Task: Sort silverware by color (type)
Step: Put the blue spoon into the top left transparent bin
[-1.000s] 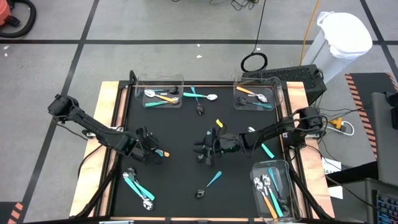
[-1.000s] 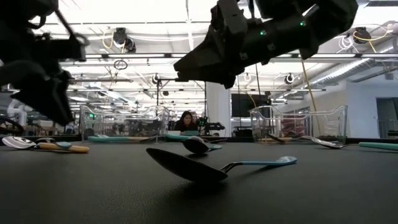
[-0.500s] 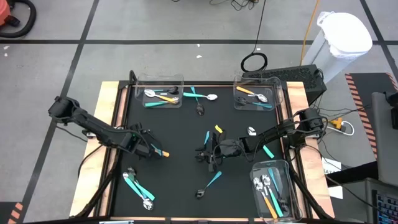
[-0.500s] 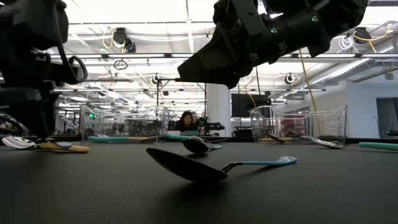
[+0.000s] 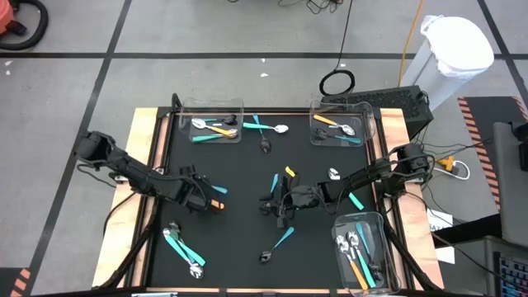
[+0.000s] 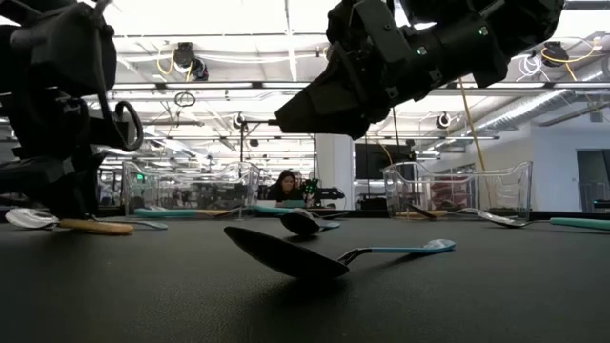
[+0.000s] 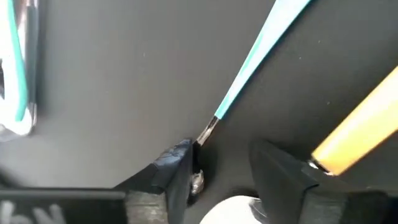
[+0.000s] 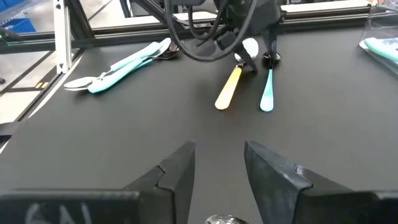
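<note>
The black table [image 5: 239,239] carries three clear bins: one at the far left [image 5: 211,120], one at the far right [image 5: 340,122], one at the near right [image 5: 363,252], each holding mixed teal and orange spoons.

The left arm reaches in from the left, and its gripper [image 5: 200,200] sits low on the mat at centre-left. Its fingers [image 7: 177,174] are spread apart, with the head ends of an orange spoon [image 5: 216,205] and a teal spoon [image 5: 219,189] lying at them; the wrist view shows nothing clamped.

The right gripper [image 5: 279,205] hovers above mid-table, fingers [image 8: 177,171] parted and empty, pointing toward those same two spoons [image 8: 230,87].

Loose silverware lies scattered: three teal spoons [image 5: 183,252] together at the near left, a dark-headed teal spoon [image 5: 279,244] near centre, another dark spoon [image 5: 265,145] at the far middle, crossed teal pieces with a silver spoon [image 5: 266,127] between the far bins, and a teal handle [image 5: 355,199] at the right.
</note>
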